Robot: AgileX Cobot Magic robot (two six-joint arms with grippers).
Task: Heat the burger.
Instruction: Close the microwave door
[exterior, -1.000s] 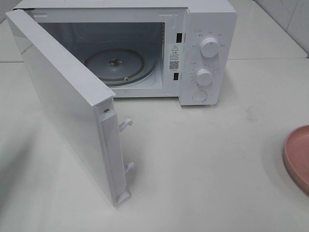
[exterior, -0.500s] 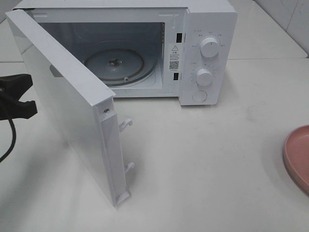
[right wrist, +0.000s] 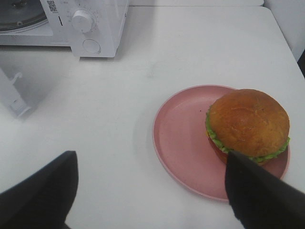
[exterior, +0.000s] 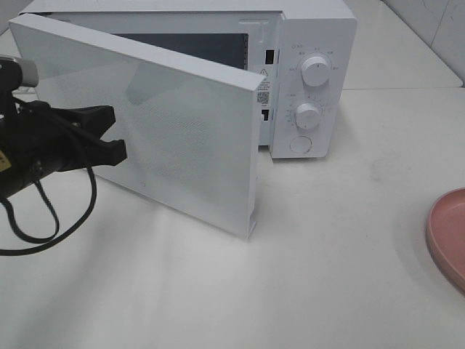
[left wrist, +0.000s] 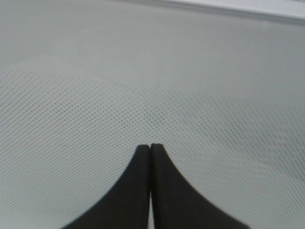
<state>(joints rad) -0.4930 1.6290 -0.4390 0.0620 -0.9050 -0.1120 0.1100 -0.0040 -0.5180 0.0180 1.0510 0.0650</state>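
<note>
The left gripper point(exterior: 109, 134), its jaws pressed together, rests its tips against the outer face of the microwave door point(exterior: 182, 138), which stands partly swung toward the white microwave point(exterior: 312, 73). Farther right, the burger point(right wrist: 248, 125) sits on the pink plate point(right wrist: 181, 138), beneath the right gripper point(right wrist: 151, 191), whose jaws are spread wide and empty.

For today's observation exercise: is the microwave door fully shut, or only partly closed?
Only partly closed. The microwave door stands at an angle, its free edge clear of the microwave; the shut left end effector is at its outer face.
</note>
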